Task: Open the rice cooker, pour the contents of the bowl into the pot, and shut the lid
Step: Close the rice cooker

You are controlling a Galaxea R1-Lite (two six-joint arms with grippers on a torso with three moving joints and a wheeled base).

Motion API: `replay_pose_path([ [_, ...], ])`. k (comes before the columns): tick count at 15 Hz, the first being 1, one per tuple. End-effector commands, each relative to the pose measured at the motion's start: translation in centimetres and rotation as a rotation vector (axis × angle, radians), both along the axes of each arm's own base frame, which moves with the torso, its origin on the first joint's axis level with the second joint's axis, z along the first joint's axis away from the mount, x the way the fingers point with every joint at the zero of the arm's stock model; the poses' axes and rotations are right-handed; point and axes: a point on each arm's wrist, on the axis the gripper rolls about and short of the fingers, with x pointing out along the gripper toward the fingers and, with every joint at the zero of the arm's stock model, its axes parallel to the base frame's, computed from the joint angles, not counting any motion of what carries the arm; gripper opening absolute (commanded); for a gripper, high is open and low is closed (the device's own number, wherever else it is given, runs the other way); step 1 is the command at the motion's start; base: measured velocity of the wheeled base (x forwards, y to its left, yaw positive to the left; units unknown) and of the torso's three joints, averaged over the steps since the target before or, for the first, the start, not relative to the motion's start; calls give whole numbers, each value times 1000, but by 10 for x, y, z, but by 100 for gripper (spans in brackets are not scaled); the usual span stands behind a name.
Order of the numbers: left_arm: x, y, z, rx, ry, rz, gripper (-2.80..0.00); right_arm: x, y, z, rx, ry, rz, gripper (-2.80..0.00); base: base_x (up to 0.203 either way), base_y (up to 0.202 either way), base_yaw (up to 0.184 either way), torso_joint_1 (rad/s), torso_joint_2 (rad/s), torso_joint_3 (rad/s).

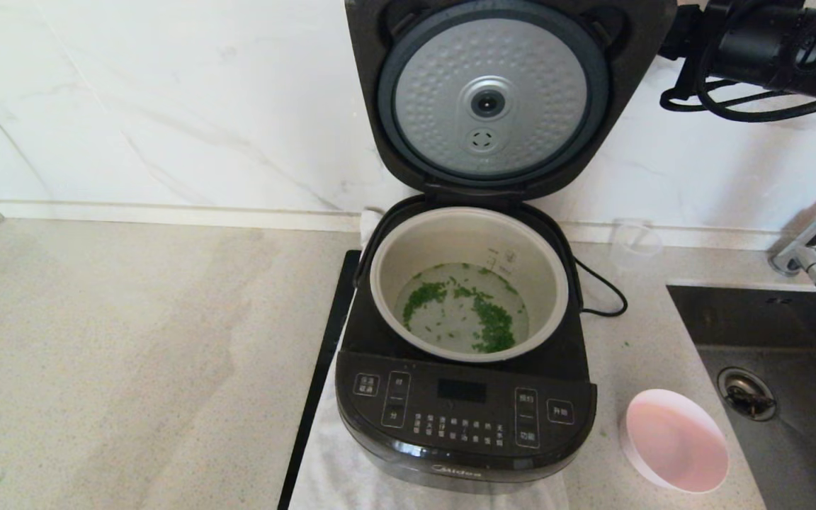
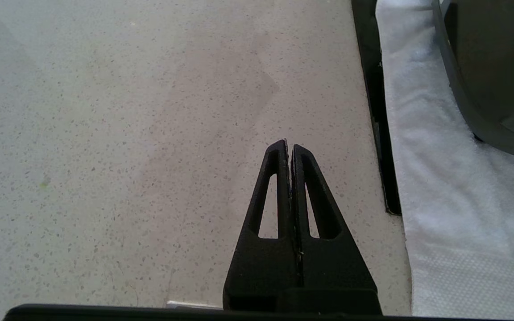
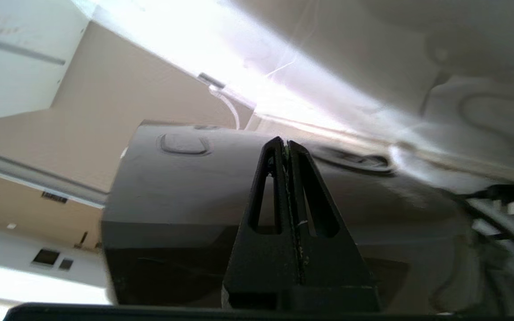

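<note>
glossy black rice cooker (image 1: 465, 397) open, chopped green bits (image 1: 482, 315) in beige pot (image 1: 468, 283) | empty pink bowl (image 1: 676, 440) near right | right gripper (image 3: 286, 143) pinched shut, empty, behind raised lid (image 1: 500, 92) | left gripper (image 2: 289, 146) closed, parked left | risk: off-centre shove slides cooker, lid doesn't latch

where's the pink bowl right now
In the head view the bowl sits empty on the counter at the robot's right, between the rice cooker and the sink.

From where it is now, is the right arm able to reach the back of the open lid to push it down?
Probably yes. The right pincer, shut and empty, is up behind the raised lid, facing its black outer side, and nothing stands between them. The bowl sits empty beside the cooker, out of the way.
</note>
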Motion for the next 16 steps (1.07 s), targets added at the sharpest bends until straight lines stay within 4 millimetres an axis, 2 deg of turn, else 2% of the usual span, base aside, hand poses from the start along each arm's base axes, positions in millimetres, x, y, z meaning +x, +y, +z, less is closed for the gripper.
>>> replay_pose_path([
  [1,0,0,0,0,0,0,-280,-13,3,7,1,-2,27,-280,0,0,0,0,0,0],
  [3,0,0,0,0,0,0,-280,-25,6,10,8,58,67,-280,0,0,0,0,0,0],
  [7,0,0,0,0,0,0,-280,-42,7,1,-2,183,103,-280,0,0,0,0,0,0],
  [11,0,0,0,0,0,0,-280,-54,13,-22,-21,282,159,-280,0,0,0,0,0,0],
  [16,0,0,0,0,0,0,-280,-63,32,-58,-50,397,229,-280,0,0,0,0,0,0],
])
